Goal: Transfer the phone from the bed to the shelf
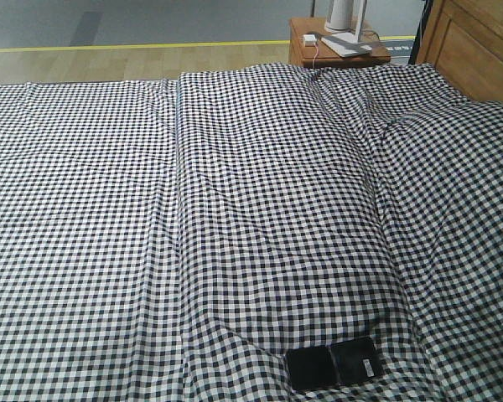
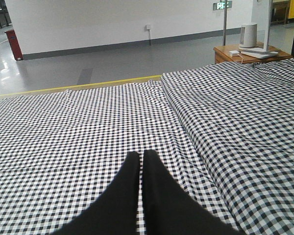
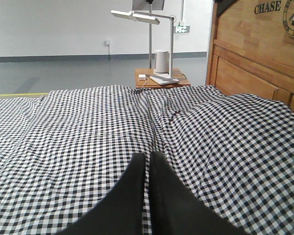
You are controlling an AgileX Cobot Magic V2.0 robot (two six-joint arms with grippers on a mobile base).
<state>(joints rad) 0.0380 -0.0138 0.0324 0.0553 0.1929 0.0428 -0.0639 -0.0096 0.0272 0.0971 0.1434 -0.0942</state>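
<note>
The phone (image 1: 333,364), a flat glossy black slab with a crease across its middle and a small white sticker, lies on the bed (image 1: 235,218) near the front edge, right of centre. The bed has a black-and-white check cover. In the left wrist view my left gripper (image 2: 141,154) is shut with nothing held, its black fingers over the cover (image 2: 88,137). My right gripper (image 3: 149,155) is likewise shut and empty above the cover (image 3: 88,127). Neither wrist view shows the phone. The shelf is out of view.
A brown wooden headboard (image 1: 478,46) (image 3: 255,54) rises at the right. A small reddish-brown bedside table (image 1: 335,50) (image 3: 161,78) (image 2: 245,51) at the bed's far corner carries a white cylinder, a lamp and a charger. Grey floor with a yellow line (image 1: 134,46) lies beyond.
</note>
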